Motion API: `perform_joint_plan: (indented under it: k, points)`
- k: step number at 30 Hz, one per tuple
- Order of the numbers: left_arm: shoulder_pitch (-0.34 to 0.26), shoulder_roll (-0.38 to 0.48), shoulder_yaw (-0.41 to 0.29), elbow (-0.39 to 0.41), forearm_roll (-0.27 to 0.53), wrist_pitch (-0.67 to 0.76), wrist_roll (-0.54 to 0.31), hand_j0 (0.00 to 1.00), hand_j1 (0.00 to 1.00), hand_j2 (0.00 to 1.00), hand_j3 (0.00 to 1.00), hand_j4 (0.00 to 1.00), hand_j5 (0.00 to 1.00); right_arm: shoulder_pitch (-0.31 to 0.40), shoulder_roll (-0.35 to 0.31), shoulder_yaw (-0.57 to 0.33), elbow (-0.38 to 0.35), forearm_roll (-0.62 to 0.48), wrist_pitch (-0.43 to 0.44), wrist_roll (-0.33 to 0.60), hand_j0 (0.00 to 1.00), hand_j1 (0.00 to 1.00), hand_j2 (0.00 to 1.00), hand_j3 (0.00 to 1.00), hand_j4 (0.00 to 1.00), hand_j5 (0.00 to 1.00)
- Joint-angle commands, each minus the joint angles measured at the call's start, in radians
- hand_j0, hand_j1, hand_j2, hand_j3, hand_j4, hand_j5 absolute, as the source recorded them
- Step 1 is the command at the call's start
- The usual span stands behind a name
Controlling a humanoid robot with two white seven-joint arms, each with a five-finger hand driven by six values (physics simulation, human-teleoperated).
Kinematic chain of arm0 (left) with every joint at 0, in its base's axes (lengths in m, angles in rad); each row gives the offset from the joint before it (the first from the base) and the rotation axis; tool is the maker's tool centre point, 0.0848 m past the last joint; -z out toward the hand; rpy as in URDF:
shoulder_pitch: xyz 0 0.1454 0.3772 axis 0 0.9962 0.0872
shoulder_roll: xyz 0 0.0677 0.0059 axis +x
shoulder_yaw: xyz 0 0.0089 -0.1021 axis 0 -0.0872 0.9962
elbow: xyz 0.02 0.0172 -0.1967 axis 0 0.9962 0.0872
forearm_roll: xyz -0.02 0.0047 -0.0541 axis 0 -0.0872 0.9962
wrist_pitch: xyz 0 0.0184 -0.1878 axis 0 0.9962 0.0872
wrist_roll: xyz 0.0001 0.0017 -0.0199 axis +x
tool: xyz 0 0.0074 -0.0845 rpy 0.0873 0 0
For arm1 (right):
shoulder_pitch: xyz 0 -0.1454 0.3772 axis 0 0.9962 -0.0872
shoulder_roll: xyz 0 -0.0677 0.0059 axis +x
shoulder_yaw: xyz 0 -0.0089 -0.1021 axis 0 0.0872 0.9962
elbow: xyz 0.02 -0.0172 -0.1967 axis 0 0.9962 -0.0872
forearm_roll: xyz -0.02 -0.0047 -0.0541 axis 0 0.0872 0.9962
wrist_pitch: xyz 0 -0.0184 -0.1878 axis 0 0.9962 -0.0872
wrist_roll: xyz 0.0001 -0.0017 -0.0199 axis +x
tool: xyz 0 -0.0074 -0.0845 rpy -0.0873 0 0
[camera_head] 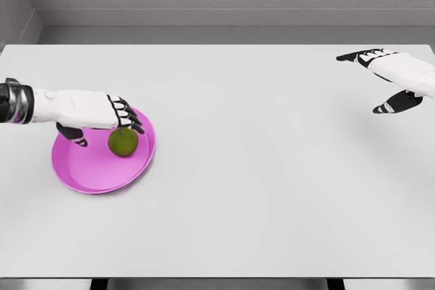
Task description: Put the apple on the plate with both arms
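— Head view first: where is the apple (123, 142)?

— The green apple sits on the pink plate (81, 168), near the plate's far right side.

— Is a hand holding it?

— The left hand (102, 115) is right above it. Its fingers (129, 117) bend down over the apple's top. Whether they squeeze it or only touch it cannot be told.

— And the plate?

— It lies flat on the white table (258, 188), on the left side.

— What about the other hand?

— The right hand (394, 79) floats far off at the right edge, fingers spread, holding nothing.
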Motion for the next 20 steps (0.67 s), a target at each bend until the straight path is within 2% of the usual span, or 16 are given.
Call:
perform_joint_plan:
  k: [1, 4, 8, 11, 20]
  points:
    - [0.002, 0.014, 0.03, 0.036, 0.13, 0.002, 0.001, 1.0, 1.0, 1.0, 1.0, 1.0, 1.0, 0.0, -0.001, 0.0, -0.001, -0.002, 0.0, 0.0, 1.0, 1.0, 1.0, 1.0, 1.0, 1.0]
    - [0.061, 0.014, 0.127, 0.085, 0.234, 0.002, 0.001, 1.0, 1.0, 1.0, 1.0, 1.0, 1.0, 0.0, -0.001, 0.0, -0.001, -0.002, 0.0, 0.0, 1.0, 1.0, 1.0, 1.0, 1.0, 1.0]
    - [0.077, 0.001, 0.151, 0.109, 0.25, 0.002, 0.002, 1.0, 1.0, 1.0, 1.0, 1.0, 1.0, 0.0, 0.002, 0.0, -0.001, -0.002, 0.0, 0.0, 1.0, 1.0, 1.0, 1.0, 1.0, 1.0]
    - [0.113, 0.001, 0.208, 0.145, 0.248, 0.002, 0.004, 1.0, 1.0, 1.0, 1.0, 1.0, 1.0, 0.002, -0.001, 0.001, -0.016, -0.002, 0.0, 0.0, 1.0, 1.0, 1.0, 1.0, 1.0, 1.0]
    - [0.13, 0.0, 0.213, 0.157, 0.24, 0.002, 0.002, 1.0, 1.0, 1.0, 1.0, 1.0, 1.0, 0.002, -0.001, 0.001, -0.015, -0.002, 0.0, 0.0, 1.0, 1.0, 1.0, 1.0, 1.0, 1.0]
